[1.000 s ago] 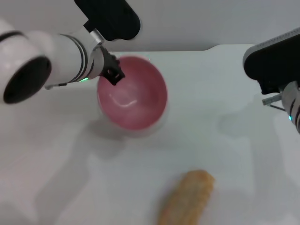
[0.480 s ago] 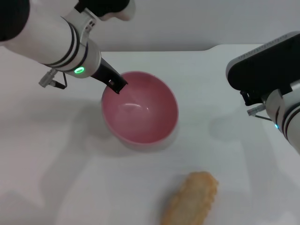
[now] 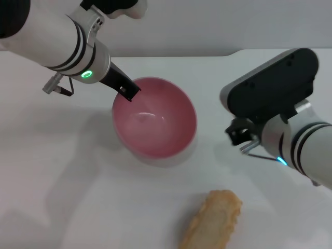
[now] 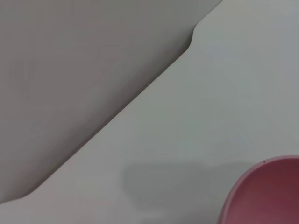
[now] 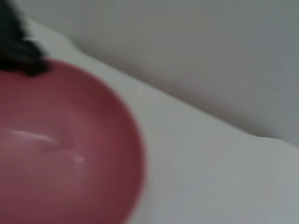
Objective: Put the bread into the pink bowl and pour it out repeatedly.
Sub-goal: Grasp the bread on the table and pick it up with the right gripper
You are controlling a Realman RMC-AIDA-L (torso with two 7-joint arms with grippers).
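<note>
One bread (image 3: 211, 222) sits on one counter (image 3: 62, 197) and one pink bowl is held above it by the left end effector; two end effectors show, left end effector (image 3: 127, 91) and right end effector (image 3: 241, 136).

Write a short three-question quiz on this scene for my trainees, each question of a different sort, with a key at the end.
1. True or false: the bread lies inside the pink bowl.
2. Which pincer is at the bowl's rim? A) left pincer B) right pincer C) neither
3. Fill in: the bowl holds ____.

Key
1. False: the bread lies on the white table, on the near side of the bowl and apart from it.
2. A: the left pincer is at the far left of the rim; the right pincer hangs over the table to the bowl's right, apart from it.
3. Nothing: its pink inside is bare.
</note>
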